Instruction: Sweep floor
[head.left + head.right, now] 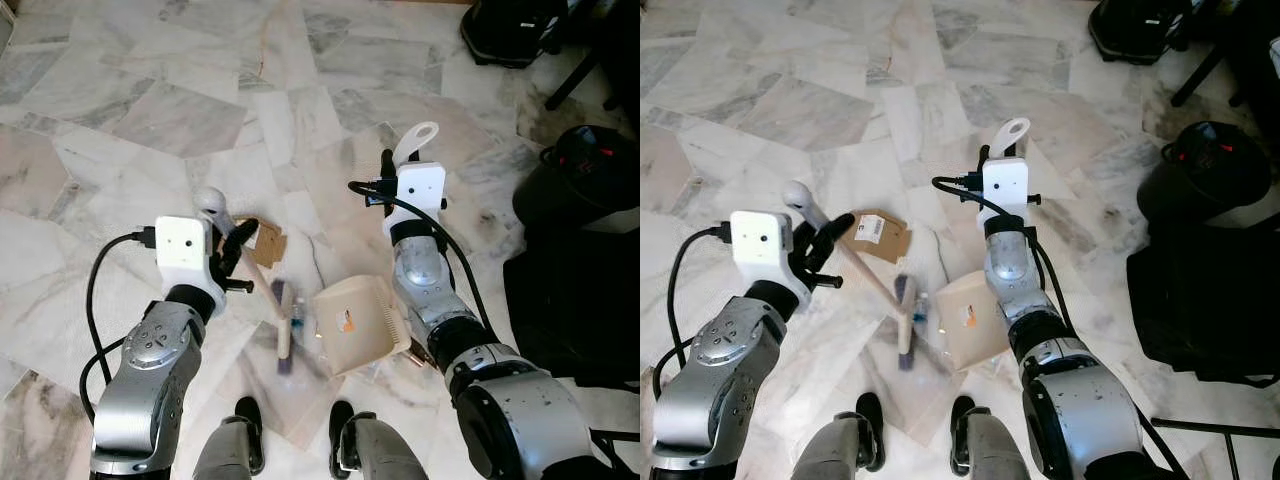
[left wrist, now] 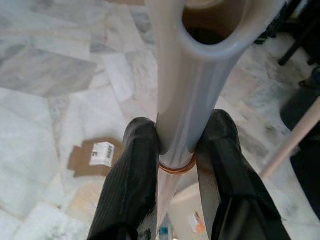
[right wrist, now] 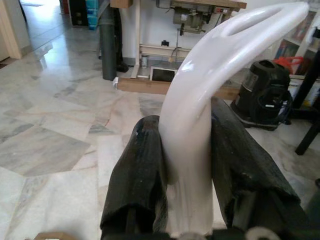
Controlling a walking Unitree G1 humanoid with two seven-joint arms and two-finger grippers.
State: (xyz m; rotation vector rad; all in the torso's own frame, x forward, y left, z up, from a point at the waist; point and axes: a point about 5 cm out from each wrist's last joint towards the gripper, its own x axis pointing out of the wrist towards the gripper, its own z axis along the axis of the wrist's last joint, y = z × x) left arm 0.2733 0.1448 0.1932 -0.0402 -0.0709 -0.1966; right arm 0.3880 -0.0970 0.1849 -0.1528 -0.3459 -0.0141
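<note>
Home workroom, marble floor [image 1: 150, 120], sewing machine table [image 3: 200, 15] by the wall, black vacuum cleaner [image 3: 262, 95]

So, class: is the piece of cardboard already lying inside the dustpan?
No: the cardboard piece lies flat on the marble floor, apart from the dustpan, beyond the broom head.

two silver arms with rounded, ribbed metal casings and dark joint rings. each wrist carries a white boxy camera housing with a small round lens; a black cable loops from each housing back along the arm. the left claw [image 1: 236, 243] and right claw [image 3: 186, 192] have long matte-black fingers. below, grey legs end in black feet [image 1: 247, 422].
</note>
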